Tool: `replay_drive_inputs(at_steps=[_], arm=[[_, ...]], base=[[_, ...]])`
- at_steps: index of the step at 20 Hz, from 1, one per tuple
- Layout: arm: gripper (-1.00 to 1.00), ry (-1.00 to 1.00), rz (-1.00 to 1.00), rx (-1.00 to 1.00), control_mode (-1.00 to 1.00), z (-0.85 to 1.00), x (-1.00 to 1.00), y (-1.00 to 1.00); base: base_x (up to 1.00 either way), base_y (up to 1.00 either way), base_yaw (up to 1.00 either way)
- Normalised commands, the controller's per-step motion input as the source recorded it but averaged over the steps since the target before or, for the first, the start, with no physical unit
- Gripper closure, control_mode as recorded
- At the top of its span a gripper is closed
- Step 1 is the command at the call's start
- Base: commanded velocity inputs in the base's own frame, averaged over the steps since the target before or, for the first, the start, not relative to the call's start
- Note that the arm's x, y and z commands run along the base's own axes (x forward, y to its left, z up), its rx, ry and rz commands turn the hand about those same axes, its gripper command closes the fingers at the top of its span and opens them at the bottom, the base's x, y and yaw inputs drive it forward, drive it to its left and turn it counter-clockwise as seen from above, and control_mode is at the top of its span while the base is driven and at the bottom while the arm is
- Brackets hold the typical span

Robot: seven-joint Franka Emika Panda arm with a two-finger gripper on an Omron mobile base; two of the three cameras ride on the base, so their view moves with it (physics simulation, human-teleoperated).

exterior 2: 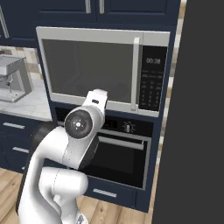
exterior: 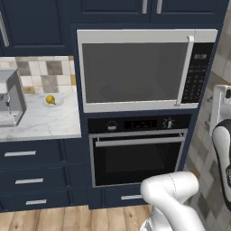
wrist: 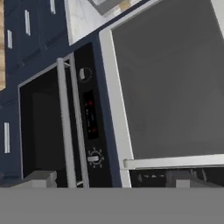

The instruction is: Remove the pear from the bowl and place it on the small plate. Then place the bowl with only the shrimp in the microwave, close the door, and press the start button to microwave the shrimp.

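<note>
The microwave [exterior: 146,70] is sitting built into the dark blue cabinetry, and its door [exterior: 133,72] is lying shut, flush with the frame, the long silver handle [exterior: 184,71] running upright along the door's right edge beside the black control strip [exterior: 198,72]. Behind the dark glass a round turntable is showing faintly; whether the bowl is sitting inside cannot be told. Below the microwave the black oven [exterior: 137,151] is standing closed with its bar handle across the top.

On the marble counter [exterior: 45,119] to the left, the pear [exterior: 50,99] is resting on the plate [exterior: 54,103] near the back edge, close to the counter's right end, and a coffee machine [exterior: 10,101] is standing at the left edge.

The gripper [wrist: 113,179] is hanging released, its tips spread wide and grasping nothing, and it is facing the microwave door and the oven's control panel.
</note>
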Motion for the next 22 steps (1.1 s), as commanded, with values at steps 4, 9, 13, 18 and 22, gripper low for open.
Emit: replay_drive_inputs(at_steps=[4, 9, 13, 18, 22], arm=[[-1.00, -0.05, 0.15, 0.00, -1.00, -0.14, 0.00, -0.01], [-1.00, -0.02, 0.09, 0.00, -1.00, -0.06, 0.01, -0.11], [-1.00, 0.00, 0.03, 0.00, -1.00, -0.15, 0.08, -0.14], [-1.00, 0.00, 0.00, 0.00, -1.00, -0.17, 0.16, -0.05], [-1.00, 0.00, 0.00, 0.00, -1.00, -0.16, 0.11, -0.15]], base=[[0.00, 0.00, 0.00], [0.00, 0.00, 0.00], [0.00, 0.00, 0.00], [0.00, 0.00, 0.00], [0.00, 0.00, 0.00]])
